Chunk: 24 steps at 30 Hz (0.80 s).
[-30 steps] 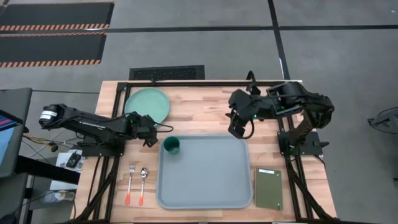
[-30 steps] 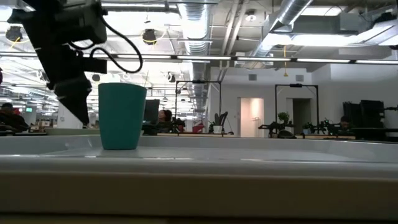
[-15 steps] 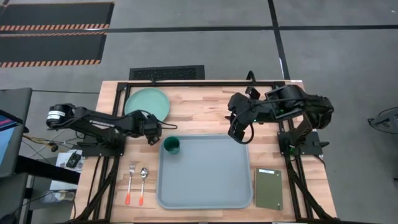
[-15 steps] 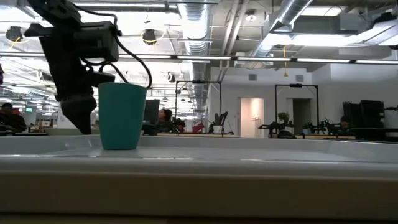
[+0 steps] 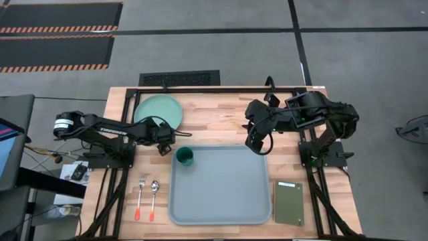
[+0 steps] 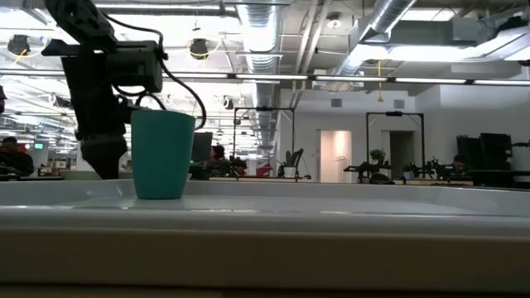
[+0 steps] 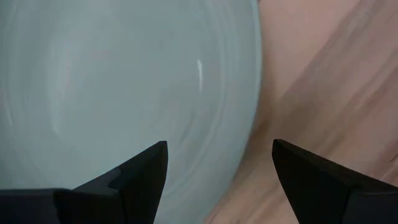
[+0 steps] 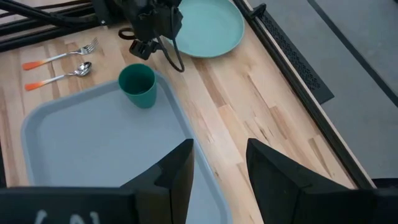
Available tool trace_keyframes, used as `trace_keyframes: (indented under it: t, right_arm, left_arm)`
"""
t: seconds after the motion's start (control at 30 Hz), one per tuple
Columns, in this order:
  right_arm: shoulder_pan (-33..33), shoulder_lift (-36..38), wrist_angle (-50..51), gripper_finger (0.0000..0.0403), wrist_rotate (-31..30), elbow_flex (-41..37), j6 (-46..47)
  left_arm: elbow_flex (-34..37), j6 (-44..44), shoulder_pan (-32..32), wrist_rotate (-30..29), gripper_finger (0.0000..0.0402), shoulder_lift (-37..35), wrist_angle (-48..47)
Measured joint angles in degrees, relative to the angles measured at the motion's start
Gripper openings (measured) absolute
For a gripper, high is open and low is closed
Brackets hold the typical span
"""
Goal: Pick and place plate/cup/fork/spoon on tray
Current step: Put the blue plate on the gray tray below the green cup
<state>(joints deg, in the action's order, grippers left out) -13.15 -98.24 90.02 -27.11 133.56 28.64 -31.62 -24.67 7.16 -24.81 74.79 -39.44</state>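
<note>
The plate (image 7: 124, 81) overruns the left wrist picture's edges, and the left arm hides part of its rim (image 5: 152, 124) from above.

Light wooden plank bench (image 5: 221, 120), framed in black metal rails. Landmark: pale blue-grey tray (image 5: 224, 191), lying flat on the bench's near half, roughly centred. Mint-green plate (image 5: 158, 112) rests on the wood beyond the tray's far-left corner, near the bench's far-left edge, apart from the tray. Fork (image 5: 140, 196) and spoon (image 5: 153, 197) lie side by side on the wood just left of the tray, orange tips toward the near edge, fork the farther out; neither touches the tray. Olive-green pad (image 5: 289, 203) lies flat just right of the tray's near-right part. Bare planks run beyond the tray's far edge.
</note>
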Motion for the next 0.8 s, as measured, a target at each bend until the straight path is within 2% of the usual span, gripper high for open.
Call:
trace_keyframes:
  t: [0.17, 0.27, 0.8]
  right_arm:
    - [0.00, 0.00, 0.00, 0.0171, 0.00, 0.00, 0.00]
    - [-0.07, 0.00, 0.00, 0.0171, 0.00, 0.00, -0.02]
    - [-4.62, 0.00, 0.00, 0.0171, 0.00, 0.02, -0.11]
  left_arm:
    - [-0.16, -1.10, -0.02, -0.01, 0.0274, 3.15, 0.46]
    - [-0.27, -1.33, -0.04, 0.00, 0.0254, 4.65, 0.59]
    - [0.22, -2.08, 0.09, -2.02, 0.0063, 4.93, -0.26]
